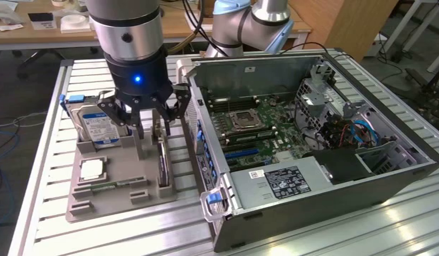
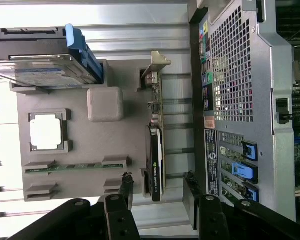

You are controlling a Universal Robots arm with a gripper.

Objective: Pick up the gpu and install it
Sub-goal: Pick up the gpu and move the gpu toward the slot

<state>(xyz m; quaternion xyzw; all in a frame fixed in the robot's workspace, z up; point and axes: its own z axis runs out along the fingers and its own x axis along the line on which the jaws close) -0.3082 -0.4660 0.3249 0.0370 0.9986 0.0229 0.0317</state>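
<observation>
Slatted metal table, desks behind. At the exterior view's left sits a gray tray w/ a slot cut per part, so each waits in a known pose for a top-down grab: HDD upright on edge, CPU flat, memory stick on its long edge. Next right, my gripper hangs over the tray, fingers spread wide, holding nothing, one each side of the card's line. The gpu stands on edge in the tray slot just beside the PC case, not yet lifted. Its long axis runs upper-to-lower in frame, approx parallel to the case's rear panel. The bracket end points toward the HDD end; the cooler seems to face away from the case. At right the case lies open side up, mobo exposed for entry from above.
</observation>
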